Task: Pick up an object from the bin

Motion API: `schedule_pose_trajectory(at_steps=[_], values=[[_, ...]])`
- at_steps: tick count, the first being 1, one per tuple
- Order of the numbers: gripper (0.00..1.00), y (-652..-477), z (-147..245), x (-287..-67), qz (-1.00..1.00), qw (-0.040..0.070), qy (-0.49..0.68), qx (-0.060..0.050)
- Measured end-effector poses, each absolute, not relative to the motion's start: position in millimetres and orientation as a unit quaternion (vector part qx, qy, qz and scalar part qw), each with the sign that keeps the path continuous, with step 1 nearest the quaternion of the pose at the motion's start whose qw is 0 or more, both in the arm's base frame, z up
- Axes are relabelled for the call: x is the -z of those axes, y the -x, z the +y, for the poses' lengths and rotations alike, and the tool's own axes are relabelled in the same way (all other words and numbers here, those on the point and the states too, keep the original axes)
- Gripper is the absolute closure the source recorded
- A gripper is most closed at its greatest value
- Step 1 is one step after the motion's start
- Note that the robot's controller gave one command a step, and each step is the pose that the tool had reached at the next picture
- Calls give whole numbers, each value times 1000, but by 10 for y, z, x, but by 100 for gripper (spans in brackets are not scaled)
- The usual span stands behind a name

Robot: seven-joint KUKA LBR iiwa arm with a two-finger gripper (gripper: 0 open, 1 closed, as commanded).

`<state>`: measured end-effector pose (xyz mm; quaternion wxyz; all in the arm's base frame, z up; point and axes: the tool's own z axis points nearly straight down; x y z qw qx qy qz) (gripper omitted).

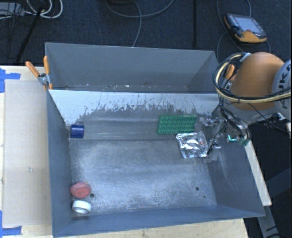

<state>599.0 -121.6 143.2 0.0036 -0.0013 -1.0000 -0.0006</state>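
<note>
My gripper (211,135) is low at the bin's right side, close to the right wall. Right beside it, on its left, lies a crumpled silvery foil piece (190,146); the gripper touches or overlaps the foil's right edge. Just above and left of the foil, a flat green studded plate (176,124) lies on the floor along the back wall.
A small blue cylinder (77,131) rests at the back left. A red disc (80,189) and a white cap (81,207) sit together in the front left corner. The arm with its orange cover and cables hangs over the right rim.
</note>
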Motion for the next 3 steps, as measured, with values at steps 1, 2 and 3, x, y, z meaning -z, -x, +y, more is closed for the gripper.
schedule_pose_trajectory(at_steps=[1,2,3], values=[[0,-5975,-1237,-718,-999,4,34,1],[100,-5999,-1233,-762,-1000,0,31,0],[100,-5771,-1086,-2192,-1000,-5,18,-1]])
